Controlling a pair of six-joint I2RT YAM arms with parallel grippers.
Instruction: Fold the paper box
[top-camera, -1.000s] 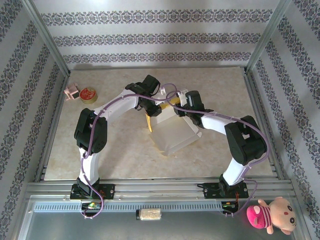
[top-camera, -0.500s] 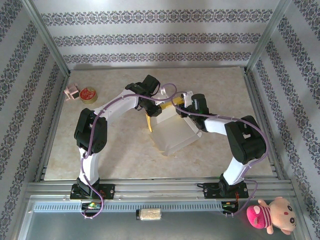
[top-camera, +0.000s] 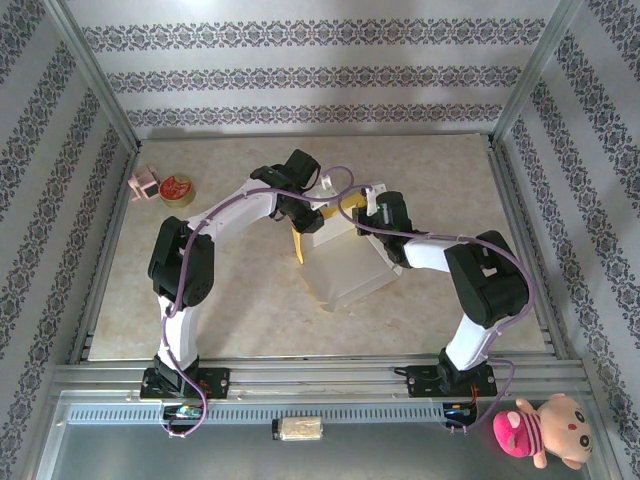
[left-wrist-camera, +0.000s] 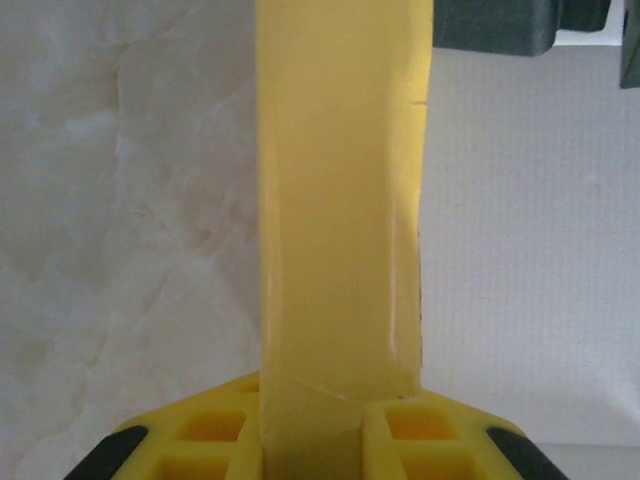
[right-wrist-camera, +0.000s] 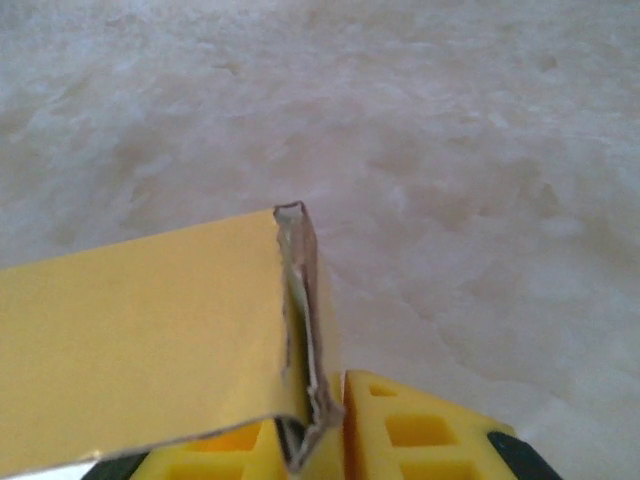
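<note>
Marbled tabletop (top-camera: 230, 290), patterned wallpaper walls (top-camera: 300, 75). One paper box (top-camera: 345, 268) in the centre, one red tin (top-camera: 177, 188) at ten o'clock. Left hand (top-camera: 304, 222) and right hand (top-camera: 363, 214) each pinch the box.

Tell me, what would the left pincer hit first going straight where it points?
The left pincer is clamped on the yellow flap of the paper box; straight along it, the tabletop beyond the flap looks first in line, though depth is unclear.
</note>
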